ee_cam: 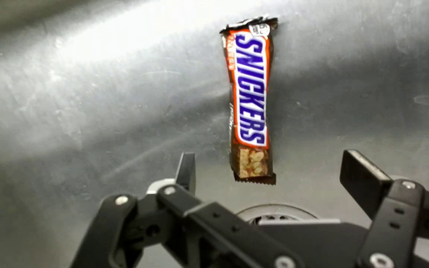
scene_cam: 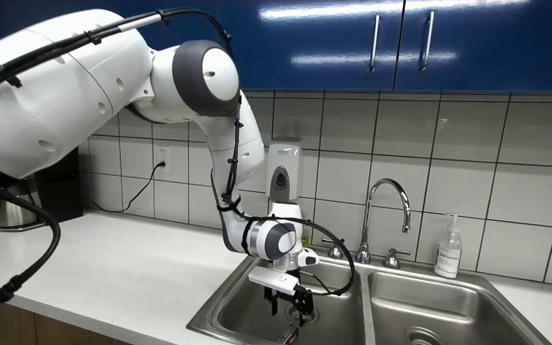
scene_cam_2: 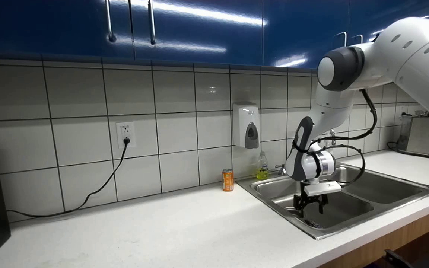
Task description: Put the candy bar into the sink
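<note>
Hovers now with spread, empty gripper near a candy bar, likely light, firm and slick-wrapped, best pinched across mid-length!

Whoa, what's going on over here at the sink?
A robot arm leans over the double sink, where a Snickers candy bar lies loose in one basin. The arm's gripper hangs over that same basin, open and holding nothing. The job is putting the bar into the sink, and that looks done.

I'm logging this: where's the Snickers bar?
In the wrist view, the Snickers bar lies in the sink, right of picture centre, its lower end near the drain.
</note>
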{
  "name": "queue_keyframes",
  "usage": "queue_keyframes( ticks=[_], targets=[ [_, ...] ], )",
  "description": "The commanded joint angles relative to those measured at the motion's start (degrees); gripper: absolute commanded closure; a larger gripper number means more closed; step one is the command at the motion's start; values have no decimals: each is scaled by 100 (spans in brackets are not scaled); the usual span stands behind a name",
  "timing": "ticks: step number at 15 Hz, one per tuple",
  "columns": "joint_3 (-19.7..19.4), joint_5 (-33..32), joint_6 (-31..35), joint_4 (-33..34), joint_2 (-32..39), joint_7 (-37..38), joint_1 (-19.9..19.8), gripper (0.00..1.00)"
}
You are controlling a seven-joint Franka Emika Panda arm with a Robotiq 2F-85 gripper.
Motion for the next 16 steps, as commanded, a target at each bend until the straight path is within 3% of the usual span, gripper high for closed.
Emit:
queue_keyframes(
  ticks=[1, 5, 11, 16],
  targets=[
    [-77, -88, 167, -672, -683, 118, 142, 0],
    [-170, -178, 362, -1324, -1295, 110, 276, 0],
    [-685, -764, 296, -2613, -2395, 250, 784, 0],
    [-795, -1121, 178, -3502, -3165, 375, 962, 0]
  ],
)
